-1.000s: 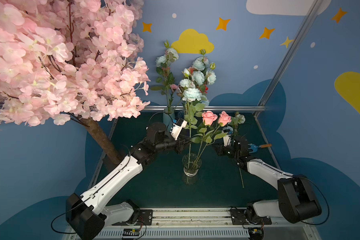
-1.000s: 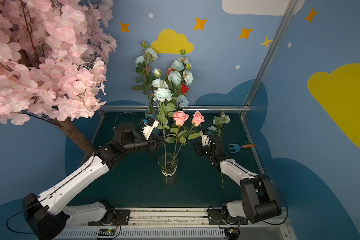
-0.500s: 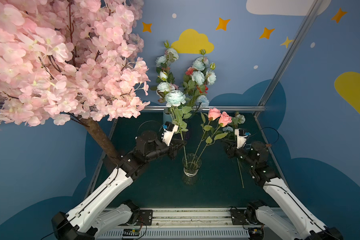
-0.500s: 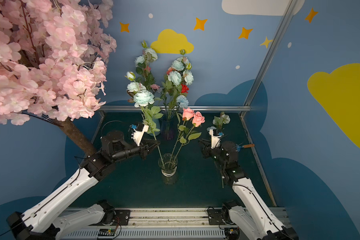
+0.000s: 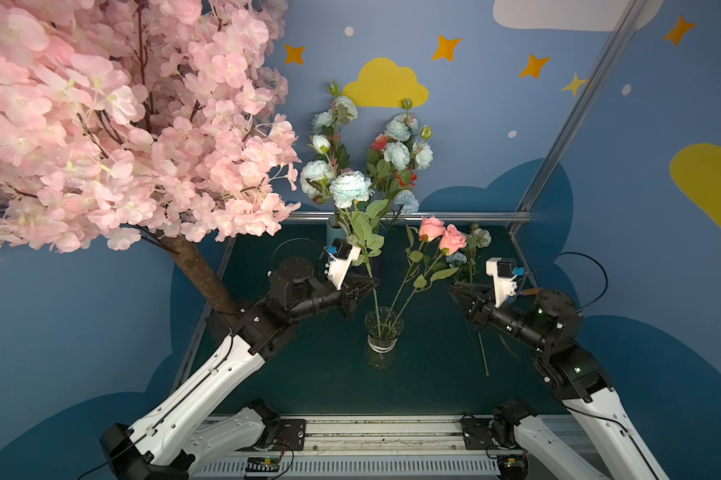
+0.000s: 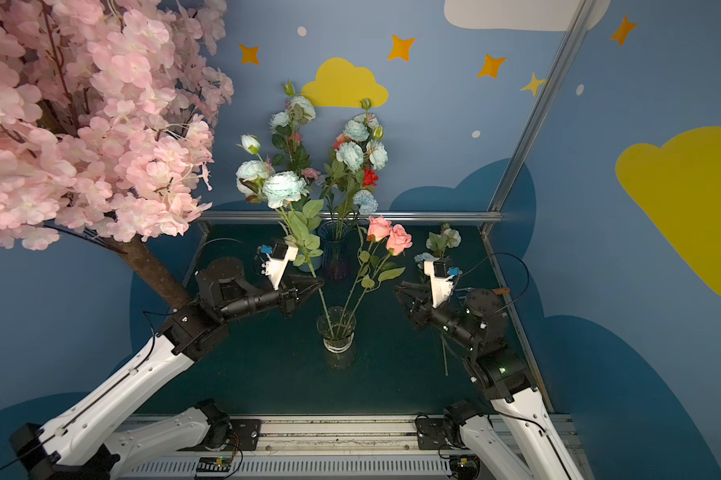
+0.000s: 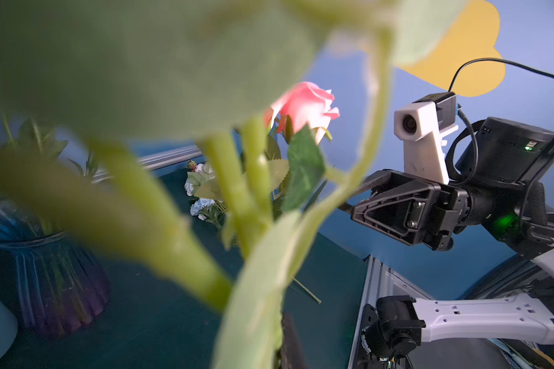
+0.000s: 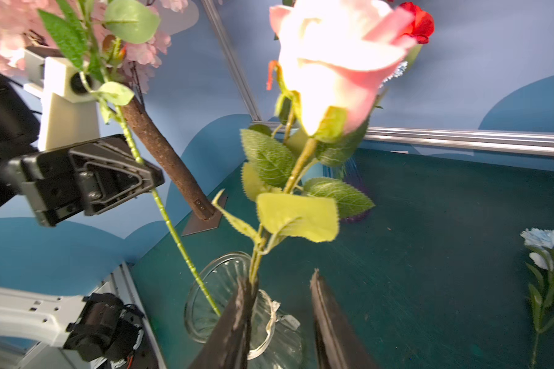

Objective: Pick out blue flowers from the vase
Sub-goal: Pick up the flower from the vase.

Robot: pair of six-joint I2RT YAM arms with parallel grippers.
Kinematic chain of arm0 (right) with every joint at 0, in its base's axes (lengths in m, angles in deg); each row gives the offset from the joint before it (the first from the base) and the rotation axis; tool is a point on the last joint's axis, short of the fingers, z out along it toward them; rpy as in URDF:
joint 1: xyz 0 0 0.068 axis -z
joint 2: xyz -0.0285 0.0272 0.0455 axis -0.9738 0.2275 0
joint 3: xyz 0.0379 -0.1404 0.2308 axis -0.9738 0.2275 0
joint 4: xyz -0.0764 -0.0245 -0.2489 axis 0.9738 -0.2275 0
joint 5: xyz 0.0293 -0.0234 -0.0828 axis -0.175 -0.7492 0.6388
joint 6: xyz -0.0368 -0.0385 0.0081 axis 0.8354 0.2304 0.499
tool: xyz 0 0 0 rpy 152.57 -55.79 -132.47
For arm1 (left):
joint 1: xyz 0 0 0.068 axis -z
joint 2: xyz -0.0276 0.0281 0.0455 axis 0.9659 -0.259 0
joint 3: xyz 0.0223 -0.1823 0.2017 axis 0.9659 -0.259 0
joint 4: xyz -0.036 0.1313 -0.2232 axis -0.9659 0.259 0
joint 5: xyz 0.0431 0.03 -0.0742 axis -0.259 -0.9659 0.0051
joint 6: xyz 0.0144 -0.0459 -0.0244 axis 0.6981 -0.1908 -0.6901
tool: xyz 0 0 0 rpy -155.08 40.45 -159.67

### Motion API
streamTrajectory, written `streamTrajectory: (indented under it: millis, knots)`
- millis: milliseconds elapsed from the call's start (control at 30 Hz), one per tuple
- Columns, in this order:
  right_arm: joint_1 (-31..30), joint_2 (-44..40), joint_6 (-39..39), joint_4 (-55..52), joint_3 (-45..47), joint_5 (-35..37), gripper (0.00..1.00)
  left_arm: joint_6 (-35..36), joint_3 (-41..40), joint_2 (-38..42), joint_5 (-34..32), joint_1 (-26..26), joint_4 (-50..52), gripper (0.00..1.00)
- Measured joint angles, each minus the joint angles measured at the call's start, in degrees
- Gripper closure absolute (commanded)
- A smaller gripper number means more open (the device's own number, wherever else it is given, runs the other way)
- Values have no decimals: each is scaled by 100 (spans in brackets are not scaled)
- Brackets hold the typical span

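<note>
Matte teal tabletop (image 5: 288, 374), ribbed clear glass vase (image 5: 383, 332), ruffled pale blue flowers (image 5: 351, 189)

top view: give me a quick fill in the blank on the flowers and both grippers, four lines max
1. The left gripper is shut on the large blue flower's ____.
2. The clear glass vase also holds ____ pink roses.
3. The right gripper's fingers stand ____.
4. A smaller blue flower lies on the table beside the ____ arm.

Missing words: stem; two; open; right
</note>
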Motion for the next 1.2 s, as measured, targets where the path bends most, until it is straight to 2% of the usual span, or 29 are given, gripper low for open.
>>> streamTrajectory:
  millis: [267,467,733,1033,1200]
  knots:
    - [-361,50,-144,94,-251,-796,60,142,476,-157,286,92,254,97]
    - [-940,813,-367,837,-210,-1060,56,223,511,-166,450,133,363,97]
    - [-1843,1923,-328,1582,-229,-903,56,337,511,-304,684,164,385,97]
    - [-2197,2306,-302,2218,-247,-664,63,376,511,-345,874,164,417,97]
    - [-2253,2308,-317,2465,-247,-595,77,372,511,-343,999,164,396,97]
